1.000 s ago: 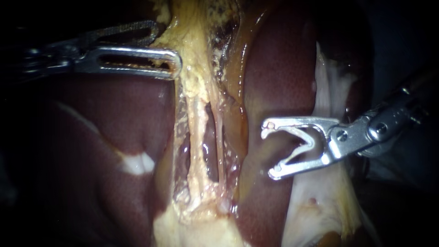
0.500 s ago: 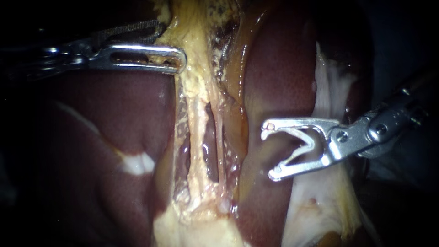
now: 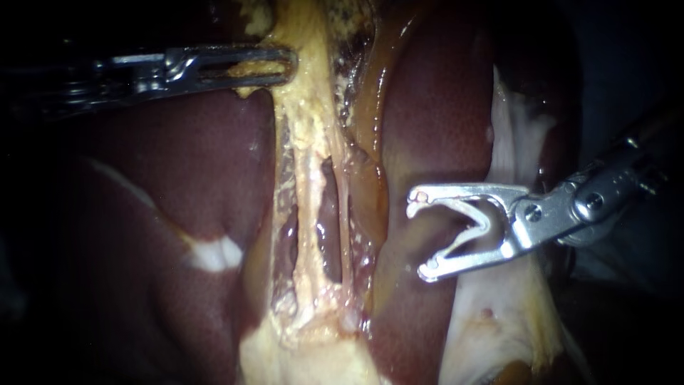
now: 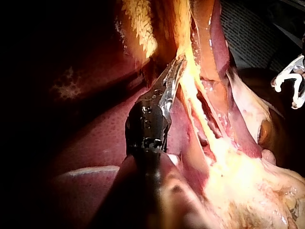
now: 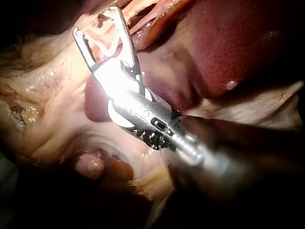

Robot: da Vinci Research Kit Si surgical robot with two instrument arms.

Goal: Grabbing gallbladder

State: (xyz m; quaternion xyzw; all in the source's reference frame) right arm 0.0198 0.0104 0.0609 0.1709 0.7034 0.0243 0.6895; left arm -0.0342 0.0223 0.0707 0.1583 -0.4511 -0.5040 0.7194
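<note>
A pale yellow band of gallbladder tissue [image 3: 306,93] runs down the middle of the endoscope view between dark red liver lobes [image 3: 164,185]. My left instrument [image 3: 288,64] comes in from the upper left, its slotted jaws shut on the band's left edge, yellow tissue showing through the slot. The left wrist view shows the same jaws [image 4: 180,59] pressed together on the yellow strand [image 4: 190,90]. My right instrument [image 3: 420,232] stands apart at the right, jaws open over the liver and holding nothing; its wrist view shows the same open jaws [image 5: 95,21].
Below the grip the band thins into two stretched strands [image 3: 310,214] with dark gaps between them. Whitish membrane [image 3: 513,135] lies behind my right instrument. A wider yellow mass [image 3: 306,356] sits at the band's lower end.
My left instrument's jaws have come together on the yellow band and moved up, drawing the band tighter. My right instrument has not moved.
</note>
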